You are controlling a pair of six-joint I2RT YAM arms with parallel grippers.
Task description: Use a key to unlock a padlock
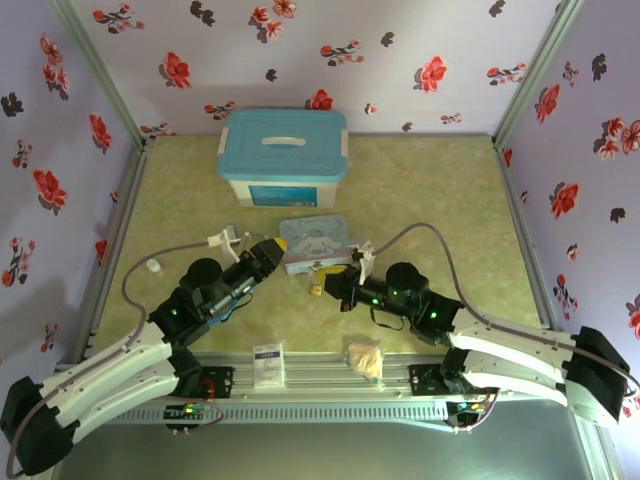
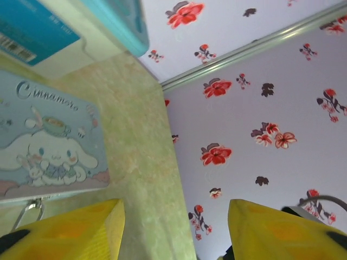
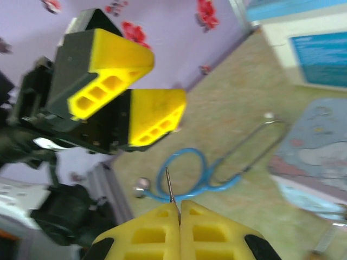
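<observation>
Tin [image 1: 315,243] before the lidded box [image 1: 283,155], padlock [image 1: 315,290] just before the tin; wad [image 1: 365,358] right of carton [image 1: 267,365].

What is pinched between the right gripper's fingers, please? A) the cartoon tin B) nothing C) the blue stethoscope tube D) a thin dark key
D: in the right wrist view the right gripper is shut on the thin dark key, whose tip pokes out above the pressed-together pads.
</observation>
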